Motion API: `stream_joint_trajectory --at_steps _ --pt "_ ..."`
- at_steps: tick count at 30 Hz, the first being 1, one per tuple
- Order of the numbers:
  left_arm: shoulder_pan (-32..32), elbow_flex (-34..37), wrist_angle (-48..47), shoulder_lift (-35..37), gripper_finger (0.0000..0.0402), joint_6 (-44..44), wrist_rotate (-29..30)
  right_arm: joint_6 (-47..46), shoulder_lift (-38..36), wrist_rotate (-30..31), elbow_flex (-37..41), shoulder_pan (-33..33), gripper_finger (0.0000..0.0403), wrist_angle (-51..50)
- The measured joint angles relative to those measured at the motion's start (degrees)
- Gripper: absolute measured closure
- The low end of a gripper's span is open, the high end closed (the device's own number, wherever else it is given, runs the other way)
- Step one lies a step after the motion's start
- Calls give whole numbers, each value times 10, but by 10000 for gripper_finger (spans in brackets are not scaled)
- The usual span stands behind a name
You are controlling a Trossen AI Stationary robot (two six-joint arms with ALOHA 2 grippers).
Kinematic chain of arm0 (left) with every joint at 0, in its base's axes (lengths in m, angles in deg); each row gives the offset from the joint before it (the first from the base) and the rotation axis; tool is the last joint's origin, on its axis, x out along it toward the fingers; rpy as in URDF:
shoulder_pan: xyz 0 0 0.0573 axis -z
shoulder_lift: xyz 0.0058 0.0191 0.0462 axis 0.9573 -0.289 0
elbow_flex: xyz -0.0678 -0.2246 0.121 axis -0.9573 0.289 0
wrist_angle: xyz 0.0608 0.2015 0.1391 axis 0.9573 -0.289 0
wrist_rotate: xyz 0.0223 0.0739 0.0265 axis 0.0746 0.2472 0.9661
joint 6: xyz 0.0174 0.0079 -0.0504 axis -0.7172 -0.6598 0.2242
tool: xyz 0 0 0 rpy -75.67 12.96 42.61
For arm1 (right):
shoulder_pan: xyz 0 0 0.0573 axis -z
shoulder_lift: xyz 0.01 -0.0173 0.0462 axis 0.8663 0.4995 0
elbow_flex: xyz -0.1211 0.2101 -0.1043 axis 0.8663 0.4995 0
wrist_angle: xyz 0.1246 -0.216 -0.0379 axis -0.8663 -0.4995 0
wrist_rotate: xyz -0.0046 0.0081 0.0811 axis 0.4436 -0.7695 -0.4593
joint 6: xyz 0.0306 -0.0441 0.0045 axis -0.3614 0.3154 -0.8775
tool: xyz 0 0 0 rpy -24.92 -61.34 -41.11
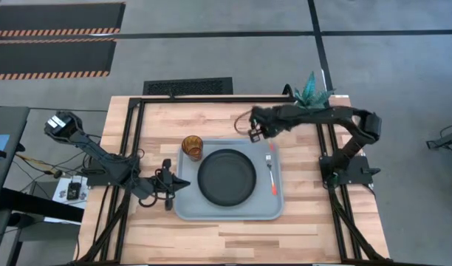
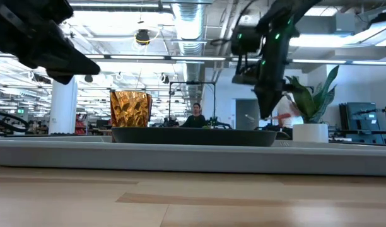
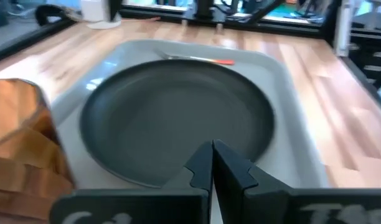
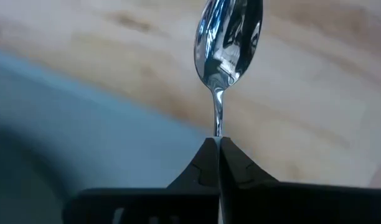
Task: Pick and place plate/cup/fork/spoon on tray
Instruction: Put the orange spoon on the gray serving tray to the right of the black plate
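High view: set overhead, aimed straight down; whole table (image 1: 233,229) covered.
Low view: set at tabletop height, aimed level across the tray (image 2: 193,157).
Left wrist view: held close beside the plate (image 3: 178,118).
Right wrist view: held close behind the spoon (image 4: 228,37).
Shared: tray and plate.

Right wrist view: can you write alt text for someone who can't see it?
A shiny spoon is pinched by its stem between the right gripper's two dark fingers, bowl pointing away. Behind it lie the wooden table and a corner of the grey-blue tray.
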Motion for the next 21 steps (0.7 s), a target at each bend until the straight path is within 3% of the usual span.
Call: stream_joint_trajectory --at_steps 5,11,16,21 --pt "-39 0 0 0 401 -21 -38 -121 -37 37 1 -104 399 -48" --pt "-58 0 -2 0 401 -34 -51 -279 -19 64 1 -215 400 -43" --pt "-57 8 0 0 401 -36 -52 -378 32 79 1 -255 398 -53" --pt "-57 30 0 0 401 -17 -56 -415 77 67 2 -257 398 -45"
